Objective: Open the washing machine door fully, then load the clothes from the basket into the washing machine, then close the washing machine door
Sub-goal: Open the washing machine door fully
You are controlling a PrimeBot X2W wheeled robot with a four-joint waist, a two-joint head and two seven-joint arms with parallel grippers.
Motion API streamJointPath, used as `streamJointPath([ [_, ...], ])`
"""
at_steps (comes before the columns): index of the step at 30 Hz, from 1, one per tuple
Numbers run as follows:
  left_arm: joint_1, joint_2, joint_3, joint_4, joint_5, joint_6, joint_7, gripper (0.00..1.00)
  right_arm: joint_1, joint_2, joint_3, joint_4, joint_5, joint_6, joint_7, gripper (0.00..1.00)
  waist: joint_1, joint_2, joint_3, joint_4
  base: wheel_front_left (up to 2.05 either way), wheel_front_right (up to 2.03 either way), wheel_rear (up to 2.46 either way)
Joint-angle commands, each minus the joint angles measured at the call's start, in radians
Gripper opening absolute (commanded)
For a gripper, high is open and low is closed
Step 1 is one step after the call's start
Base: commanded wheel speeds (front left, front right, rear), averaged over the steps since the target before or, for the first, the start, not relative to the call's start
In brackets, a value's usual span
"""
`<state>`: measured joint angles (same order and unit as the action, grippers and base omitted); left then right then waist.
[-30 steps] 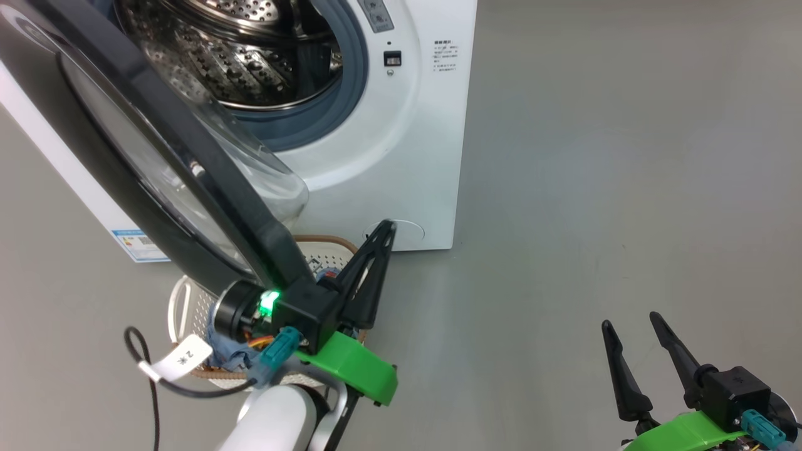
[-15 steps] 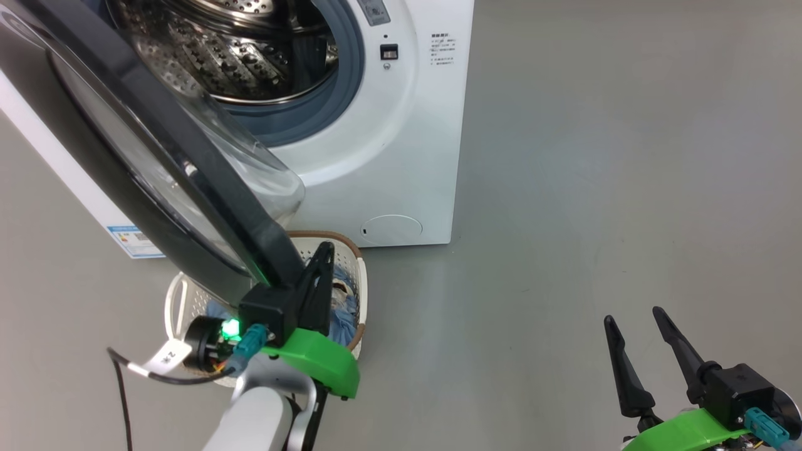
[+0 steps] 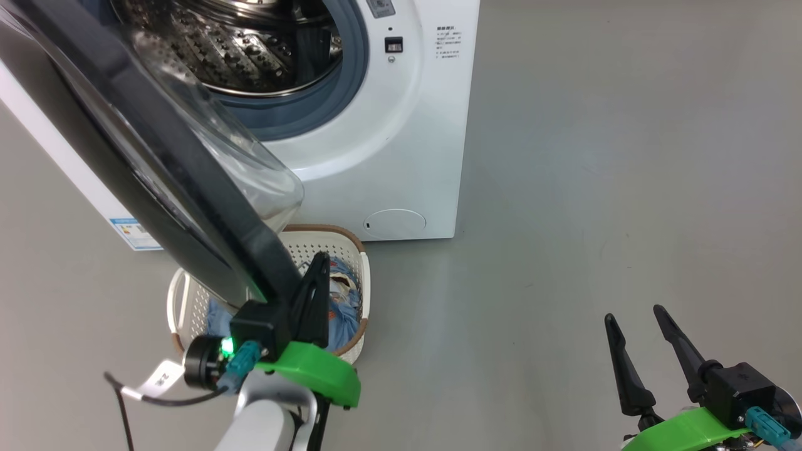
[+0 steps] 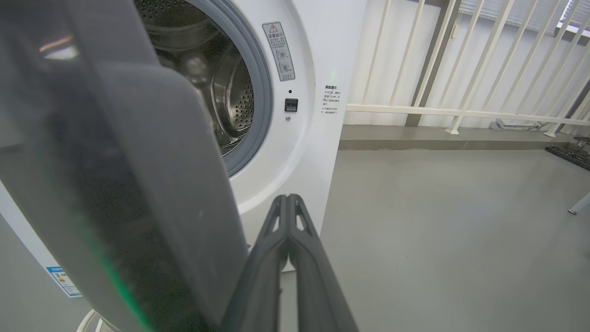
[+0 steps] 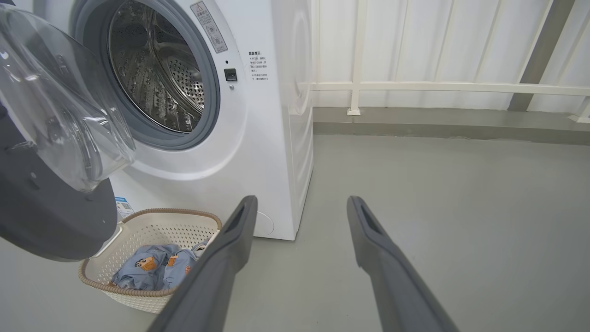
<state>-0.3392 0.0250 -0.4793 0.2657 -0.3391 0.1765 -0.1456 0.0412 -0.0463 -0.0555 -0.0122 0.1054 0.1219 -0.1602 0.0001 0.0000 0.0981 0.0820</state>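
The white washing machine (image 3: 388, 144) stands at the top of the head view. Its black washing machine door (image 3: 182, 175) is swung out toward me, and the clear glass bowl (image 5: 55, 115) faces the steel drum (image 5: 156, 78). The cream basket (image 3: 358, 250) sits on the floor under the door's lower edge. The light blue clothes (image 5: 152, 269) lie inside it. My left gripper (image 3: 321, 258) is shut and empty, hanging over the basket right beside the door's rim (image 4: 138, 184). I cannot tell if it touches. My right gripper (image 3: 633, 314) stands open over bare floor at the lower right.
Grey floor spreads to the right of the machine. A white railing (image 5: 415, 87) runs along a low kerb behind it. A black cable with a white tag (image 3: 160, 381) hangs from my left wrist. A blue sticker (image 3: 135, 233) marks the machine's lower left.
My left gripper has drawn back from the machine's lower front toward me and to the left, ending beside the door's rim over the basket. The right gripper has stayed put.
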Motion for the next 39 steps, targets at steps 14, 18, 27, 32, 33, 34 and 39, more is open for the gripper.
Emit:
streamJointPath([
  [14,0.125,0.073,0.087,-0.168,-0.015,0.085,-0.018,0.00,-0.030,-0.004,0.011,-0.027,-0.008,0.009,0.000,1.00,0.0000,0.0000,0.016,0.040,0.00,0.00,0.00],
  [18,0.170,0.078,0.093,-0.218,-0.018,0.110,-0.014,0.00,-0.029,-0.004,0.009,-0.032,-0.011,0.009,0.004,1.00,0.0000,0.0000,0.016,0.062,0.00,0.00,0.00],
  [27,0.248,0.107,0.124,-0.301,-0.020,0.160,-0.006,0.00,-0.025,-0.004,0.004,-0.048,-0.013,0.009,0.014,1.00,0.0000,0.0000,0.019,0.113,0.00,0.00,0.00],
  [32,0.270,0.124,0.143,-0.316,-0.017,0.182,-0.004,0.00,-0.025,-0.004,0.006,-0.052,-0.018,0.009,0.017,1.00,0.0000,0.0000,0.020,0.136,0.00,0.00,0.00],
  [33,0.276,0.127,0.150,-0.319,-0.019,0.187,-0.004,0.00,-0.026,-0.004,0.005,-0.054,-0.019,0.009,0.018,1.00,0.0000,0.0000,0.022,0.142,0.00,0.00,0.00],
  [34,0.281,0.130,0.157,-0.322,-0.021,0.193,-0.005,0.00,-0.028,-0.004,0.005,-0.055,-0.020,0.009,0.018,1.00,0.0000,0.0000,0.023,0.148,0.00,0.00,0.00],
  [39,0.302,0.153,0.209,-0.329,-0.035,0.218,-0.017,0.00,-0.033,-0.004,0.003,-0.066,-0.027,0.009,0.023,1.00,0.0000,0.0000,0.035,0.175,0.00,0.00,0.00],
])
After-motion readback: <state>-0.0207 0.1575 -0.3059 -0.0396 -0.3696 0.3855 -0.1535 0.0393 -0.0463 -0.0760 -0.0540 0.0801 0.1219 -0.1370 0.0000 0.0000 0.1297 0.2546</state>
